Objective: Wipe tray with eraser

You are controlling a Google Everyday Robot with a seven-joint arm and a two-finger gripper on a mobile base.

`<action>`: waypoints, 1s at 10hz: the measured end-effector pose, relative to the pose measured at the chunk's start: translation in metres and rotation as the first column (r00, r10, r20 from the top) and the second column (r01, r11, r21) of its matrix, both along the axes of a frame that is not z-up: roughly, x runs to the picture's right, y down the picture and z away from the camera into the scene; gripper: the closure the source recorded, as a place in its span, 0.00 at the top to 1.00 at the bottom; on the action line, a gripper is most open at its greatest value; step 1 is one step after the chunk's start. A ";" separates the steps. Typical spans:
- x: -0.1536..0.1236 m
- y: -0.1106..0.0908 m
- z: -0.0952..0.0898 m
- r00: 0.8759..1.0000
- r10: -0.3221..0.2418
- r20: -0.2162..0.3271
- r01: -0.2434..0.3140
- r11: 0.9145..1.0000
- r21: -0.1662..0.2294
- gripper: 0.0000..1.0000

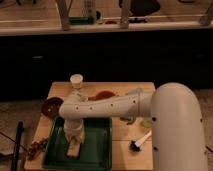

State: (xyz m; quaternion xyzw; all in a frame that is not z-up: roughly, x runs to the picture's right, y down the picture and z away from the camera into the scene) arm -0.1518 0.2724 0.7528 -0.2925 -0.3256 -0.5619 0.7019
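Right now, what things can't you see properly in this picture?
Camera view:
- The gripper is down in the tray, at the eraser. The arm's wrist covers where they meet, so its hold is unclear.
- The eraser's far end is hidden under the gripper.
- The red bowl is partly hidden behind the arm.
- The reddish thing behind the arm is mostly covered and cannot be named.

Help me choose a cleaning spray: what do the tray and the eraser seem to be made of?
The tray looks like plastic: smooth, uniform dark green, moulded raised rim. The eraser is a matte tan block, perhaps wood or felt; hard to tell. The gripper sits on the eraser, over the tray's left half.
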 end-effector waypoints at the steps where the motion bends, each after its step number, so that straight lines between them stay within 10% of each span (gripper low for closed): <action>1: 0.016 -0.006 0.002 0.999 0.019 -0.029 -0.019 1.000 0.014 0.00; 5: 0.028 -0.037 0.022 0.996 0.051 -0.079 -0.046 0.997 0.062 0.00; 10: -0.021 -0.025 0.016 0.999 -0.025 0.034 0.024 0.999 0.030 0.00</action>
